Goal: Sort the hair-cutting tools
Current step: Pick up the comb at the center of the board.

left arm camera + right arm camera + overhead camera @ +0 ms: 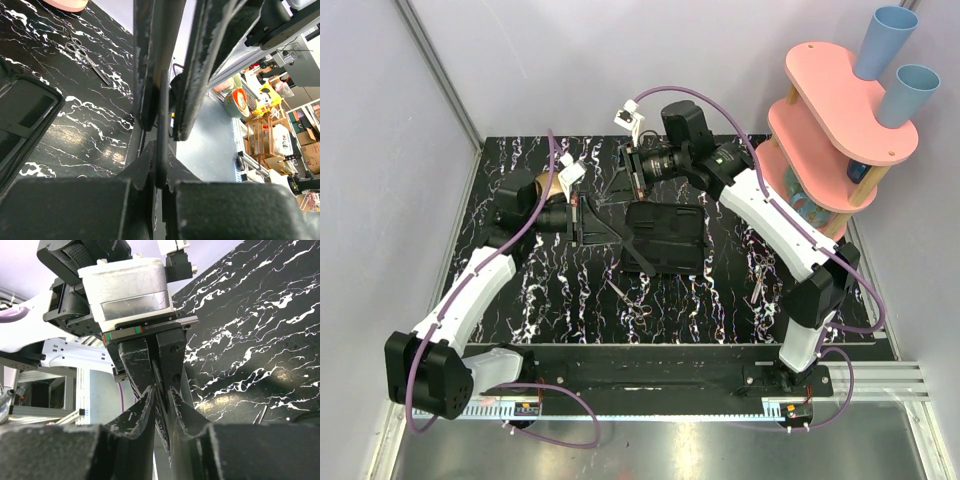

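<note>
Two jaws, one tool: the left gripper (162, 127) has its jaws fully closed on a slim dark tool. We take it for the held comb (156, 375), up off the tabletop (550, 300) by the far-left corner of the black case (665, 238).
Right gripper (160, 392): its jaws stand narrowly either side of that same tool. We cannot tell whether they pinch it.
Scissors: the near scissors (628, 300) lie in front of the case and the right-hand scissors (757, 275) well to its right. Both lie flat on the tabletop.
Risk, early release: if the left lets go before the right truly bites, we expect the tool to drop onto the case or tabletop.
Risk, thin grip: a flat tool pinched near its edge may swivel or slide out.
Risk, tug: if both clamp and pull apart, the scissors could twist or spring open.
Risk, crowding: the two sets of fingers sit very close, so a small misalignment could knock them together.
</note>
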Tool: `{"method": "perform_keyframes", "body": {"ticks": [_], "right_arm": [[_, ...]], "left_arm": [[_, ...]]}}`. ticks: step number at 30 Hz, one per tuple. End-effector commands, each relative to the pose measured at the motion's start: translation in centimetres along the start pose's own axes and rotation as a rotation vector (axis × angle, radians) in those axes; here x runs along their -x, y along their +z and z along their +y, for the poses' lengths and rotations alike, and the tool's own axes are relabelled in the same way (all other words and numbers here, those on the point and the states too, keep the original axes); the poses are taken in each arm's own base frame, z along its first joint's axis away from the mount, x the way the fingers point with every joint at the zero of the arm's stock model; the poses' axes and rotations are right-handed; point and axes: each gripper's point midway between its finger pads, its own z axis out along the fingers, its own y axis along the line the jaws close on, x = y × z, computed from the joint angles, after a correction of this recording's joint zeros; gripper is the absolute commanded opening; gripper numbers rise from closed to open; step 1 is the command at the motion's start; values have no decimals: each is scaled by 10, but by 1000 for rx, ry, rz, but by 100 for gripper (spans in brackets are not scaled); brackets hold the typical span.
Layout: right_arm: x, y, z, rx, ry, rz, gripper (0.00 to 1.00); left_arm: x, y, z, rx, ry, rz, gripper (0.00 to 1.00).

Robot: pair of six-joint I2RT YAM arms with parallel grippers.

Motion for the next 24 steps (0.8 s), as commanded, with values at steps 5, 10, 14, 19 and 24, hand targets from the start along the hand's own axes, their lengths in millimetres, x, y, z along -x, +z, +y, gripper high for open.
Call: {"method": "perform_keyframes", "body": {"ticks": [5, 10, 14, 19, 24], "right_arm": [[10, 1, 4, 20, -5, -38, 0], [27, 0, -3, -48, 23, -123, 0], [52, -9, -2, -116, 21, -238, 0], [85, -29, -7, -231, 29, -420, 0], [114, -53, 13, -232, 1, -585, 0]], "left_arm": [[22, -1, -21, -26, 111, -25, 10], [27, -4, -26, -10, 149, -49, 76], [35, -7, -26, 67, 210, -106, 99], [53, -16, -3, 261, 151, -254, 99], [66, -18, -4, 218, 103, -451, 99]]}}
